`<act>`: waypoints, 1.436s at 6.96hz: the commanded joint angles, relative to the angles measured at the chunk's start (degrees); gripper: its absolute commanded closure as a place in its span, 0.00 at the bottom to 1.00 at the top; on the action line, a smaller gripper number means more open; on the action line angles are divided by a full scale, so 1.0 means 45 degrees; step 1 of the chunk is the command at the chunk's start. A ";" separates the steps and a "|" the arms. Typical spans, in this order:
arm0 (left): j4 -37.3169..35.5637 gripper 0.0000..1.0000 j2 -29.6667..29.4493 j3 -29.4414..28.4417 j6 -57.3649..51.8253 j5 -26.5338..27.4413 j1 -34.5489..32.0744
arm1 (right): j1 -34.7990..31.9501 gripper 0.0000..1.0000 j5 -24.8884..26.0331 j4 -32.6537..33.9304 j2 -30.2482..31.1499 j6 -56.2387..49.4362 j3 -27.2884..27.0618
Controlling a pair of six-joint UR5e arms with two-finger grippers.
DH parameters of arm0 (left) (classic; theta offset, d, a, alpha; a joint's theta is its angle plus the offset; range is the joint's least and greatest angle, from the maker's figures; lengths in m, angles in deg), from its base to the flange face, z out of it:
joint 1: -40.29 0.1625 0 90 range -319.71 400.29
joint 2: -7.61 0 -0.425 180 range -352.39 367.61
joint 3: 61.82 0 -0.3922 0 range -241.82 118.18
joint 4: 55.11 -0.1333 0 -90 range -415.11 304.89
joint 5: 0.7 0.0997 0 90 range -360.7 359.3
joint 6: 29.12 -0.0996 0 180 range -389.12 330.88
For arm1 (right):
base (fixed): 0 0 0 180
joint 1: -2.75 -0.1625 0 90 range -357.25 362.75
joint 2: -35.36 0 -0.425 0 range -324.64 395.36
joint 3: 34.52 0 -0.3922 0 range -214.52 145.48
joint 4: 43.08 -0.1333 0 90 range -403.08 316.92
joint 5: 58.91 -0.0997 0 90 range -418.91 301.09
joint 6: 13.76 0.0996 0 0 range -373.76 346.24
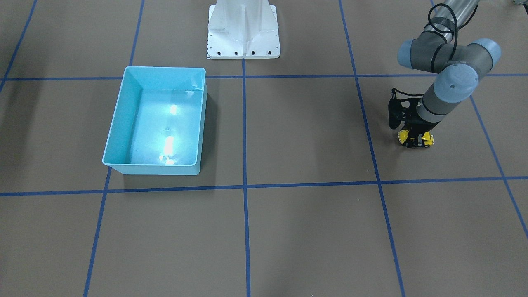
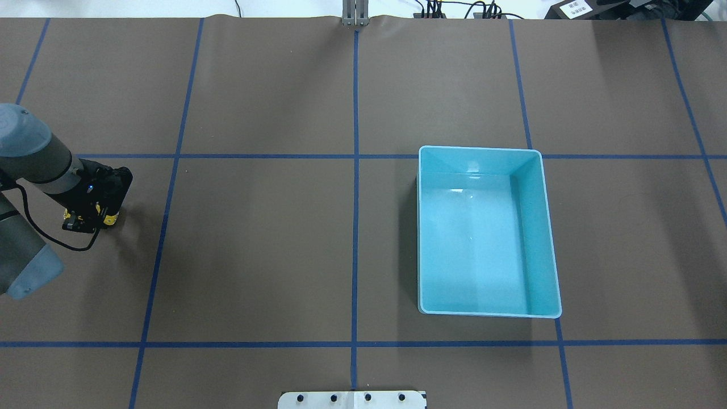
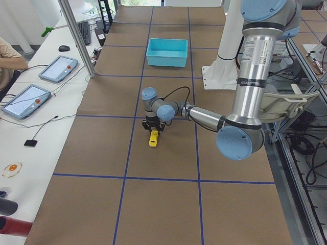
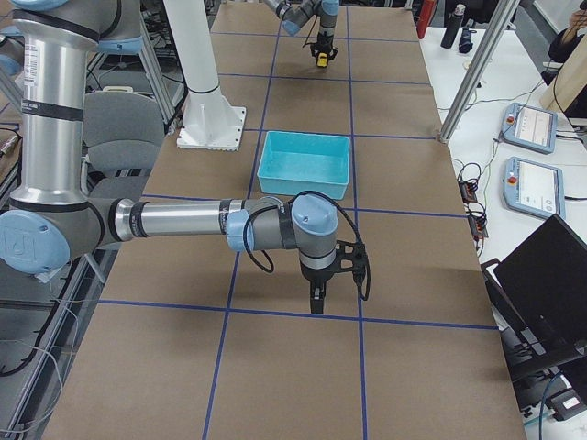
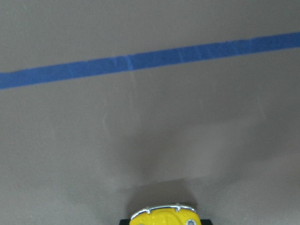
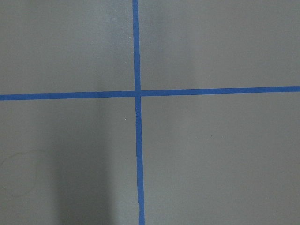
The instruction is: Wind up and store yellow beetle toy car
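The yellow beetle toy car (image 1: pixel 429 141) sits low at the table surface on my left side, far from the light-blue bin (image 1: pixel 119 111). My left gripper (image 1: pixel 416 140) points straight down with its black fingers closed on the car's sides. From overhead, the car (image 2: pixel 111 218) peeks out under the left gripper (image 2: pixel 91 220). The left wrist view shows only the car's rounded end (image 5: pixel 163 217) at the bottom edge. The bin (image 2: pixel 545 227) is empty. My right gripper (image 4: pixel 316 301) hangs over bare table near a tape crossing, and I cannot tell whether it is open or shut.
Blue tape lines divide the brown table into squares. The white robot base (image 1: pixel 243 29) stands at the table's middle edge. A side desk holds tablets (image 3: pixel 57 69), with a person's arm (image 3: pixel 10 58) next to them. A laptop (image 4: pixel 550 275) sits beyond the other end.
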 commanded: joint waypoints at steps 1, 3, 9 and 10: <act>0.0125 1.00 0.0034 -0.0163 -0.0235 -0.0173 -0.0160 | -0.0004 0.00 0.0000 -0.0001 0.0000 -0.0019 0.0000; 0.0184 1.00 0.0035 -0.0164 -0.0256 -0.0173 -0.0181 | -0.0004 0.00 0.0000 -0.0001 0.0000 0.0001 0.0000; 0.0184 0.00 0.0054 -0.0222 -0.0236 -0.0153 -0.0298 | -0.0004 0.00 0.0000 -0.0001 0.0000 0.0001 0.0000; 0.0165 0.00 0.0073 -0.0222 -0.0236 -0.0134 -0.0298 | -0.0004 0.00 0.0000 -0.0001 0.0000 -0.0019 -0.0019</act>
